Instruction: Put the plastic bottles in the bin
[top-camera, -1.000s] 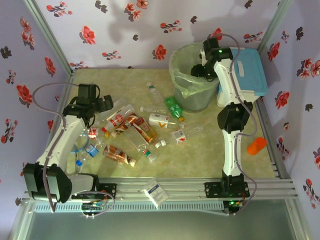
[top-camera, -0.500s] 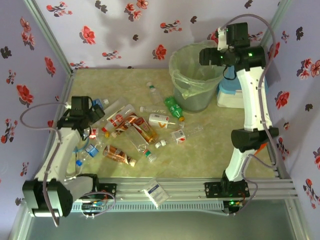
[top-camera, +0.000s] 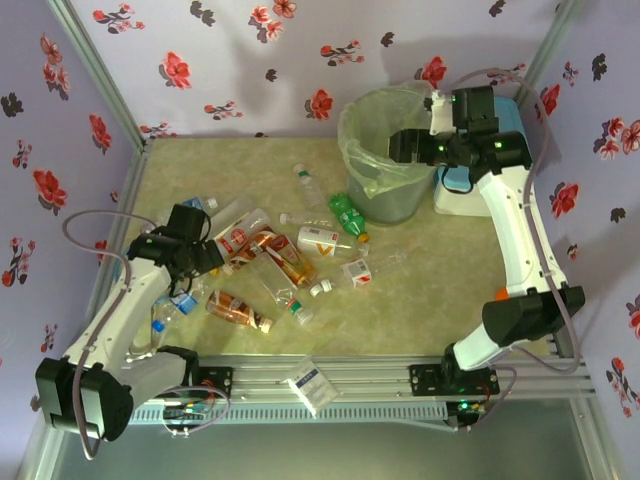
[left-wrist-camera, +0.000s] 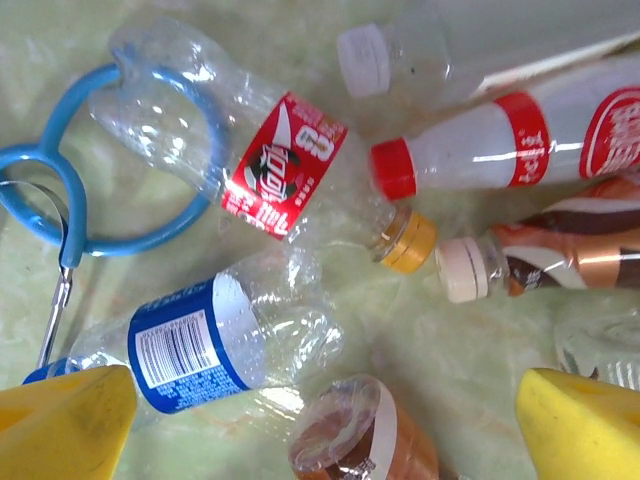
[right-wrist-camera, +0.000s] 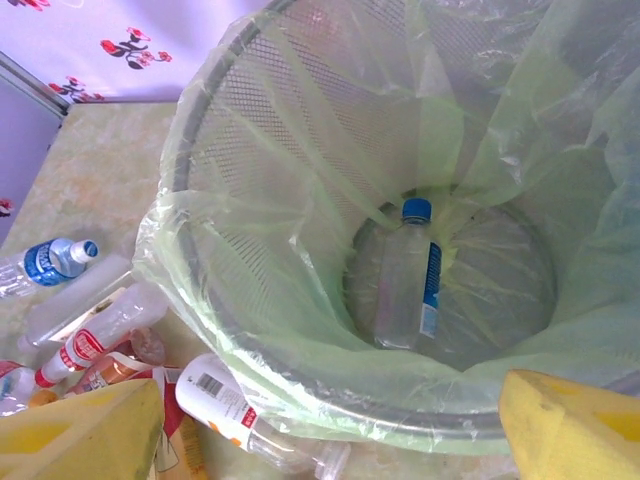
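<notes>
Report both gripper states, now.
Left gripper: open, holding nothing, above the loose plastic bottles.
Right gripper: open, holding nothing, above the bin.

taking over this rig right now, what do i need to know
Left tool: open, empty, low over the bottle pile at the table's left.
Right tool: open, empty, above the bin.
Done: one blue-capped bottle lies on the bin's floor.
Left to do: roughly a dozen bottles on the table, including the green bottle near the bin.
</notes>
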